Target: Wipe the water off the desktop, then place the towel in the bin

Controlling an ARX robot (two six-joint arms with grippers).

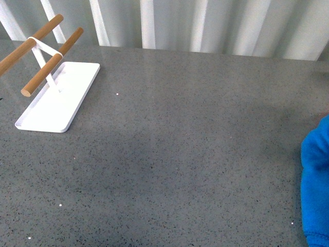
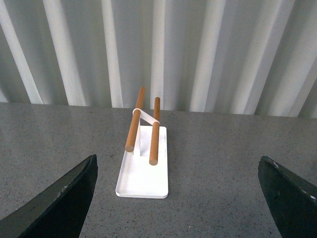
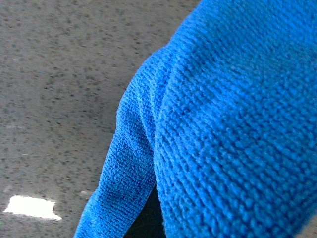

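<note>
The bright blue towel (image 1: 316,180) shows at the right edge of the front view, over the dark-grey speckled desktop (image 1: 180,144). In the right wrist view the towel (image 3: 233,124) fills most of the picture and hangs in folds. My right gripper is shut on it and hidden behind the cloth. My left gripper (image 2: 178,208) is open, its dark fingers (image 2: 59,203) wide apart above bare desktop (image 2: 223,163) with nothing between them. The bin is out of view. I cannot make out any water; a bright reflection (image 3: 32,207) lies on the desktop.
A white tray (image 1: 72,110) carrying a rack of two wooden rods (image 1: 51,64) stands at the back left; the left wrist view faces this tray (image 2: 143,183). A white corrugated wall (image 1: 205,23) runs along the desktop's far edge.
</note>
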